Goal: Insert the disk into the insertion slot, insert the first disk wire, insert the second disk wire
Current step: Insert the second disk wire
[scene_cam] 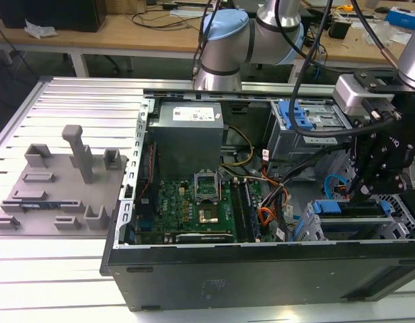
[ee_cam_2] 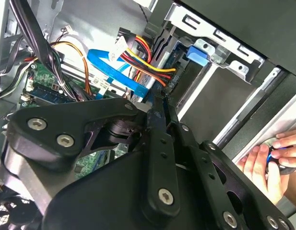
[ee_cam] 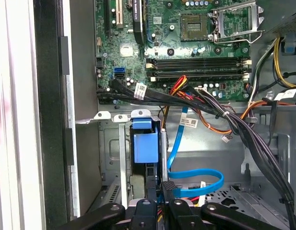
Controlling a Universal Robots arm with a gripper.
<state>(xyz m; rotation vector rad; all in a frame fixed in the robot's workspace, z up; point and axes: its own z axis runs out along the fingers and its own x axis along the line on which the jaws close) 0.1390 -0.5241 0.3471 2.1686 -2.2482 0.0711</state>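
gripper (scene_cam: 360,195): black linkage head, lowered into the open computer case (scene_cam: 261,269) at the exterior view's right, just above the low drive cage.
fingers (ee_cam: 168,189): in the first wrist view the two tips stand close together with a thin gap, over the rear edge of the drive; whether they pinch anything i cannot tell.
insertion slot (ee_cam: 114,158): low grey sheet-metal cage by the case's side wall, perforated floor beside it.
disk (ee_cam: 144,148): seated in the cage, carried in a blue plastic bracket, its blue tab showing in both wrist views.
blue flat cable (ee_cam: 198,184): loops from the motherboard area down to the drive's rear edge, just beside the fingertips.
red, yellow and black power wires (ee_cam_2: 152,67): in the second wrist view they run to the end of the drive, next to the blue cable.
motherboard (scene_cam: 194,208): green board on the case floor, empty processor socket.
hand (ee_cam_2: 270,165): a person's hand on a round object outside the case wall, in the second wrist view.
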